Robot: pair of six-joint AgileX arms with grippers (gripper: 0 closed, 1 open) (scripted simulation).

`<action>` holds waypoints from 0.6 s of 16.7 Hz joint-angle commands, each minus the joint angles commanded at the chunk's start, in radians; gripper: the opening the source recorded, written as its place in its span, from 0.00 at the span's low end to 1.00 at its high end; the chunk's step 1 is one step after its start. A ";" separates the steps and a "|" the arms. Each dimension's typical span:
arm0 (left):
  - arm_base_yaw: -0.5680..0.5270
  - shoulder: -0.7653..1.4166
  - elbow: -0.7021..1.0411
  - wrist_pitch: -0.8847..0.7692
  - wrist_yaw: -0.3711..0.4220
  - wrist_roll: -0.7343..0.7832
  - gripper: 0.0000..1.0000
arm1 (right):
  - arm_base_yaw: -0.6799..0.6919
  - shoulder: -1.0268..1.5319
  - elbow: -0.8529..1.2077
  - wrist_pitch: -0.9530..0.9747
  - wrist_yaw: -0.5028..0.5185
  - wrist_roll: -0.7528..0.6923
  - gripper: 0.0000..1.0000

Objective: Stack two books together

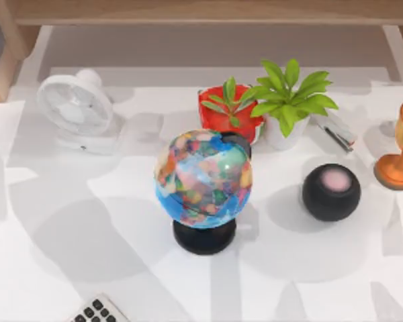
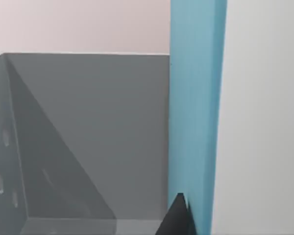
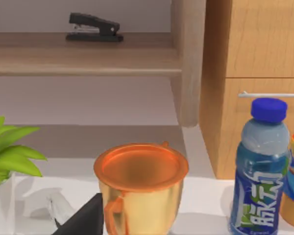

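At mid-frame on the white counter (image 1: 67, 268) a globe (image 1: 203, 178) is standing, partly hiding a red pot (image 1: 225, 121) that is holding a green plant (image 1: 230, 102). Beside it a white pot (image 1: 279, 136) is carrying a leafier plant (image 1: 292, 90). Left wrist view is showing an upright blue slab (image 2: 196, 112), possibly a book; I cannot tell how either arm's jaws are standing.

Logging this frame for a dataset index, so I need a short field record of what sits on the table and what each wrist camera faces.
table centre: globe on a black base
back left: white fan
back middle: red pot; white potted plant
right: black round speaker; orange cup
front edge: calculator
left wrist view: upright blue panel
right wrist view: orange cup, bottle, stapler on a shelf
books: none identifiable
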 joint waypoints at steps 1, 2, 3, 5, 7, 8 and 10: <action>0.000 0.000 0.000 0.000 0.000 0.000 0.00 | 0.000 0.000 0.000 0.000 0.000 0.000 1.00; 0.000 0.000 0.000 0.000 0.000 0.000 0.00 | 0.000 0.000 0.000 0.000 0.000 0.000 1.00; 0.000 0.000 0.000 0.000 0.000 0.000 0.00 | 0.000 0.000 0.000 0.000 0.000 0.000 1.00; 0.000 0.000 0.000 0.000 0.000 0.000 0.00 | 0.000 0.000 0.000 0.000 0.000 0.000 1.00; 0.000 0.000 0.000 0.000 0.000 0.000 0.00 | 0.000 0.000 0.000 0.000 0.000 0.000 1.00; 0.003 -0.002 0.000 0.000 0.000 0.001 0.00 | 0.000 0.000 0.000 0.000 0.000 0.000 1.00; 0.006 -0.017 -0.010 -0.006 0.002 0.002 0.00 | 0.000 0.000 0.000 0.000 0.000 0.000 1.00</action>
